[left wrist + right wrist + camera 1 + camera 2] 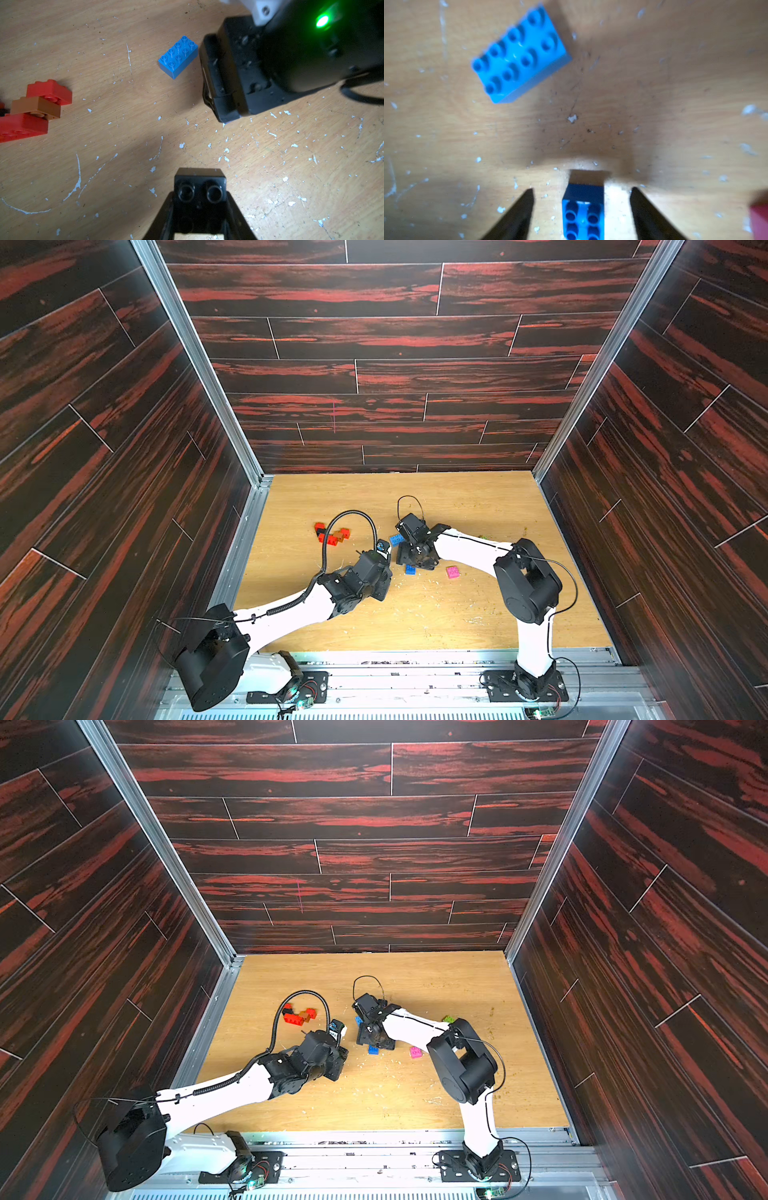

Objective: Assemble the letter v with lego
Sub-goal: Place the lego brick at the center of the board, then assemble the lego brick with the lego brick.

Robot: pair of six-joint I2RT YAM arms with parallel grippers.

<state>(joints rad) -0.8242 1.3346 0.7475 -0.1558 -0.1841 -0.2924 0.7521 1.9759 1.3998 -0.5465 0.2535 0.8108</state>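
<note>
- Lego cluster (35, 112), red and orange-brown, lies well aside of the left gripper (200, 196) fingers.
- Long blue brick (519, 56) lies ahead of the right gripper (582, 190) fingertips.
- Small blue brick (583, 216) sits between those parted fingers, touching neither.
- Black brick (200, 185) is clamped between the left fingers.

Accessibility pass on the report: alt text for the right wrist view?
The open right gripper straddles a small blue brick sitting studs-up on the wooden table, with a gap between the brick and each black finger. A longer blue brick lies apart from it, farther out, and the corner of a pink brick shows at the frame edge.
</note>
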